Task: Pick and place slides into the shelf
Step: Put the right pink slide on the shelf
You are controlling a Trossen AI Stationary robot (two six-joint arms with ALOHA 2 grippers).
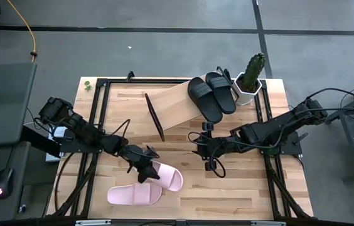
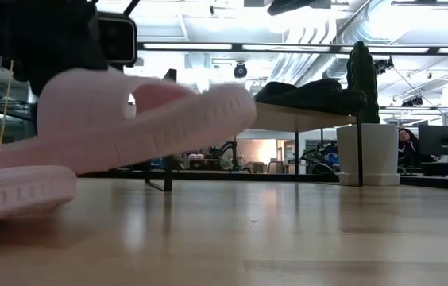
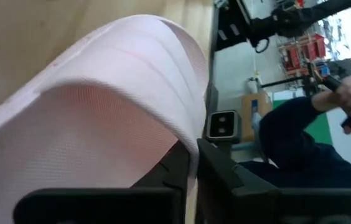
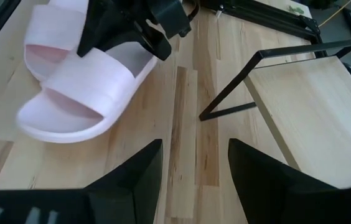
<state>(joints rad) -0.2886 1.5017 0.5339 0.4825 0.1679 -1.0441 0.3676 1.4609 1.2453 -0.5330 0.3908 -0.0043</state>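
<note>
High view: the left arm is being stretched low across the table from the left edge, its gripper point(image 1: 144, 164) set on the strap of a pink slide point(image 1: 166, 176), fingers closed on it. A second pink slide point(image 1: 134, 194) is lying just beside it, nearer the front edge. The right arm is being reached in from the right, its gripper point(image 1: 203, 149) hanging near the table's middle, jaws spread, nothing between them. Two black slides point(image 1: 211, 95) are resting side by side on the shelf point(image 1: 174, 103), which is sitting skewed, next to a cactus pot point(image 1: 249, 85).

Low view: the gripped pink slide point(image 2: 144, 119) is being held tilted, toe end raised clear of the table point(image 2: 287, 230); the other pink slide point(image 2: 9, 195) is lying flat below it. The black slides point(image 2: 311, 95) are seen on the shelf plank.

Left wrist view: the pink strap point(image 3: 101, 106) is filling the frame, pinched by the dark fingers point(image 3: 182, 168).

Right wrist view: the right fingers point(image 4: 132, 180) are standing apart over bare wood; the left gripper point(image 4: 138, 28) is clamped on the pink slide point(image 4: 82, 87), beside the shelf's dark end panel point(image 4: 269, 74).
</note>
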